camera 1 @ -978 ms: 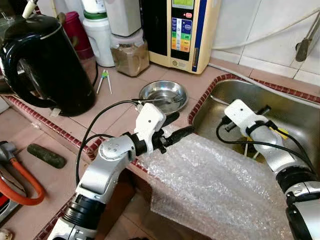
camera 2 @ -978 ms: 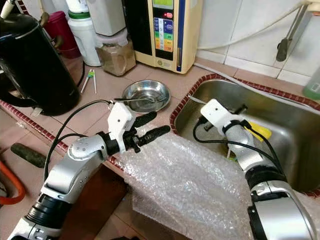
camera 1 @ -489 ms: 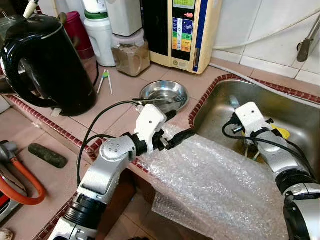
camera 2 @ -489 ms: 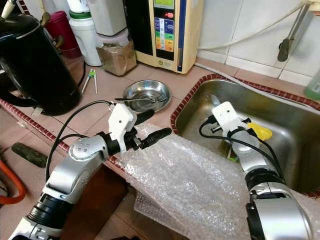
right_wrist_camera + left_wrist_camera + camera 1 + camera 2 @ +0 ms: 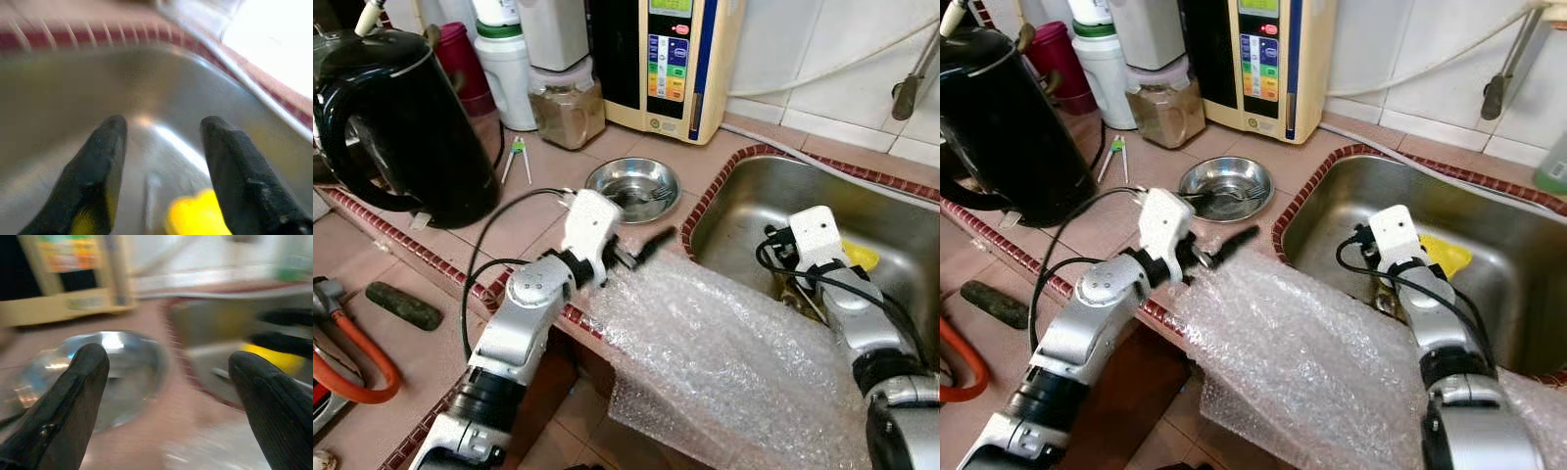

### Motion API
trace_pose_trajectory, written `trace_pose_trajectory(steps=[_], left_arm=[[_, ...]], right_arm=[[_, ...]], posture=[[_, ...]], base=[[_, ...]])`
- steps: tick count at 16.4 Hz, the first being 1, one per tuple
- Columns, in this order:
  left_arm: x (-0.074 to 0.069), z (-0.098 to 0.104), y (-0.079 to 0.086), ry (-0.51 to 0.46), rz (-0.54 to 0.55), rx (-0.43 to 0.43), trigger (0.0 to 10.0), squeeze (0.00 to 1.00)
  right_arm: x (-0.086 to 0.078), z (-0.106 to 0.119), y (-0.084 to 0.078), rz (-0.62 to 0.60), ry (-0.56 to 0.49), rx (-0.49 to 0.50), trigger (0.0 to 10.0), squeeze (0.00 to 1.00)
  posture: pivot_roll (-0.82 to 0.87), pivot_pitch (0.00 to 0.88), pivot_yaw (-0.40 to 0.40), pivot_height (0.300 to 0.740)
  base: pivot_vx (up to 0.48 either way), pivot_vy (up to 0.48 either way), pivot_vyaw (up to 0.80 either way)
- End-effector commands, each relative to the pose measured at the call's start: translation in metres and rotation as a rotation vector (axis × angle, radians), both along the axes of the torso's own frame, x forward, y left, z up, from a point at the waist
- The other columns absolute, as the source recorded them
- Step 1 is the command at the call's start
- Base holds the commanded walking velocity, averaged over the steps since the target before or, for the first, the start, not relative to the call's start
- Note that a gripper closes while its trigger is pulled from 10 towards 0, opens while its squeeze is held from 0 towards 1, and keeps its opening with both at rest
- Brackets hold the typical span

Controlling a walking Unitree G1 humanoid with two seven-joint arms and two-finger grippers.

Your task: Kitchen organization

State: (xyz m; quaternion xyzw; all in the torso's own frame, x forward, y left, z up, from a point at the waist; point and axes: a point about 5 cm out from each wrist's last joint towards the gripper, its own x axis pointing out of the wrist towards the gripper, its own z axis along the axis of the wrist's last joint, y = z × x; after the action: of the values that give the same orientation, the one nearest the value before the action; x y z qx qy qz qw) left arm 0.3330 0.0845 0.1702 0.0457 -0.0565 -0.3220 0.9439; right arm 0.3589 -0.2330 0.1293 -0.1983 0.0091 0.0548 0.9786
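**Hazards: sink edge and bubble wrap**

My left hand (image 5: 641, 250), fingers apart and empty, hovers over the counter (image 5: 543, 211) between the steel bowl (image 5: 633, 186) and the bubble wrap (image 5: 705, 343); it could knock the bowl. My right hand (image 5: 161, 161), spread and empty, sits inside the sink (image 5: 901, 230) above a yellow item (image 5: 860, 257); a blind grab may miss.

A black kettle (image 5: 396, 122) stands on the counter. Behind it sits a maroon jar (image 5: 462, 61); beside that, a white bottle (image 5: 506, 67), then a beige wall appliance (image 5: 668, 61).
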Motion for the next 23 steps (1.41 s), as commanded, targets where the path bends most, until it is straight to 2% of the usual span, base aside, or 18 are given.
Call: trace_pose_trajectory(steps=[1,2,3,4,5,6,9,11,12,13,14,15,16,17,18,19,20,23], left_arm=[[0.009,0.008,0.012,-0.039,0.107,-0.017,10.0,1.0],[0.015,0.008,0.022,-0.033,0.199,-0.052,10.0,1.0],[0.018,0.007,0.026,-0.014,0.236,-0.072,10.0,1.0],[0.024,0.004,0.037,0.021,0.315,-0.121,10.0,1.0],[0.03,0.0,0.045,0.057,0.387,-0.175,10.0,1.0],[0.031,-0.001,0.047,0.07,0.402,-0.186,10.0,1.0],[0.039,-0.007,0.049,0.144,0.46,-0.261,10.0,1.0],[0.044,-0.009,0.048,0.18,0.476,-0.298,10.0,1.0],[0.049,-0.01,0.047,0.217,0.485,-0.334,10.0,0.8],[0.054,-0.01,0.045,0.256,0.489,-0.382,10.0,0.34],[0.055,-0.01,0.044,0.268,0.487,-0.396,10.0,0.0],[0.057,-0.01,0.044,0.289,0.485,-0.415,10.0,0.0],[0.059,-0.012,0.042,0.345,0.479,-0.473,10.0,0.0],[0.061,-0.013,0.041,0.38,0.475,-0.515,8.7,0.0],[0.062,-0.013,0.04,0.404,0.468,-0.547,4.6,0.0],[0.063,-0.014,0.039,0.422,0.472,-0.574,1.3,0.0],[0.065,-0.013,0.039,0.443,0.474,-0.611,0.0,0.0],[0.066,-0.014,0.042,0.479,0.466,-0.684,0.0,0.0]], right_arm=[[-0.001,0.01,0.011,0.051,-0.069,0.046,10.0,1.0],[-0.006,0.015,0.025,0.106,-0.118,0.067,10.0,1.0],[-0.009,0.017,0.033,0.135,-0.141,0.071,10.0,1.0],[-0.019,0.023,0.052,0.207,-0.184,0.096,10.0,1.0],[-0.039,0.027,0.074,0.3,-0.222,0.118,10.0,1.0],[-0.045,0.028,0.079,0.318,-0.226,0.124,10.0,1.0],[-0.08,0.028,0.092,0.4,-0.201,0.188,10.0,1.0],[-0.093,0.027,0.093,0.405,-0.176,0.211,10.0,1.0],[-0.103,0.026,0.094,0.4,-0.148,0.221,10.0,1.0],[-0.11,0.025,0.095,0.391,-0.13,0.208,10.0,0.95],[-0.111,0.025,0.096,0.388,-0.126,0.212,10.0,0.85],[-0.113,0.026,0.096,0.385,-0.123,0.217,10.0,0.83],[-0.114,0.027,0.098,0.391,-0.119,0.206,10.0,0.17],[-0.116,0.029,0.099,0.397,-0.113,0.202,10.0,0.05],[-0.118,0.03,0.099,0.403,-0.107,0.201,10.0,0.0],[-0.12,0.03,0.099,0.403,-0.092,0.195,10.0,0.0],[-0.121,0.031,0.1,0.411,-0.076,0.193,10.0,0.0],[-0.126,0.032,0.108,0.465,-0.052,0.205,10.0,0.0]], posture=[[-0.03,0.084,0.074,0.74],[-0.03,0.083,0.071,0.74],[-0.03,0.083,0.069,0.74],[-0.04,0.082,0.066,0.74],[-0.06,0.08,0.064,0.74],[-0.06,0.081,0.064,0.74],[-0.08,0.086,0.072,0.74],[-0.1,0.093,0.077,0.74],[-0.11,0.096,0.082,0.74],[-0.11,0.096,0.084,0.74],[-0.12,0.095,0.087,0.74],[-0.12,0.093,0.089,0.74],[-0.12,0.093,0.092,0.74],[-0.13,0.093,0.095,0.74],[-0.13,0.093,0.096,0.74],[-0.13,0.093,0.096,0.74],[-0.13,0.097,0.093,0.74],[-0.13,0.097,0.093,0.74]], base=[[0.0,0.0,0.0],[0.0,0.0,0.0],[0.0,0.0,0.0],[0.0,0.0,0.0],[0.0,0.0,0.0],[0.0,0.0,0.0],[0.0,0.0,0.0],[0.0,0.0,0.0],[0.0,0.0,0.0],[0.0,0.0,0.0],[0.0,0.0,0.0],[0.0,0.0,0.0],[0.0,0.0,0.0],[0.0,0.0,0.0],[0.0,0.0,0.0],[0.0,0.0,0.0],[0.0,0.0,0.0],[0.0,0.0,0.0]])
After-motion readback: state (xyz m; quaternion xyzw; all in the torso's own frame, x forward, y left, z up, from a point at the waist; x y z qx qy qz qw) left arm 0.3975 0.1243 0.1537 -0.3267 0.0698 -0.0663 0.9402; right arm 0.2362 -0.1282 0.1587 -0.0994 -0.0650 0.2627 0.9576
